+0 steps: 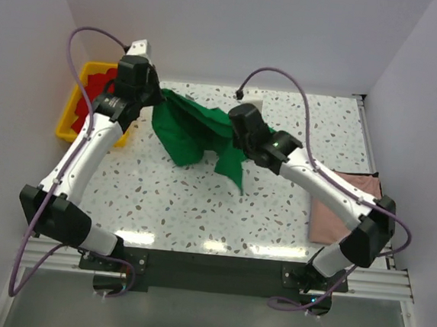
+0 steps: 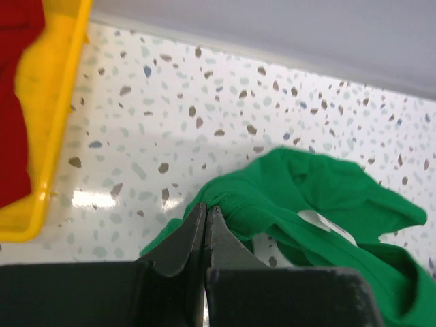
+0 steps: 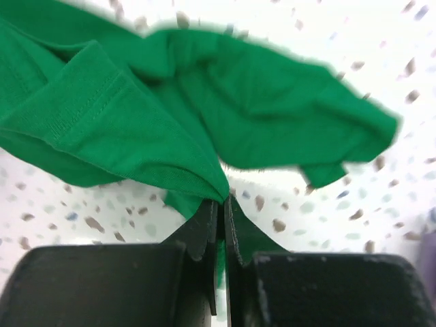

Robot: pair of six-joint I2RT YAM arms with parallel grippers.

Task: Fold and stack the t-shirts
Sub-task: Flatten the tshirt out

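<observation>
Both claws are clamped on the green t-shirt (image 3: 170, 102) — right gripper (image 3: 219, 201) pinches a hemmed edge at its tips, left gripper (image 2: 206, 211) nips a fold at its own. Cloth sags bunched between them. I'd worry those shallow pinches slip, or it spreads out twisted — messy fold.

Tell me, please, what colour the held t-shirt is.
The t-shirt is bright green, clearest in the right wrist view.

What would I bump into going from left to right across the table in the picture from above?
yellow tray → green t-shirt → pink t-shirt
</observation>
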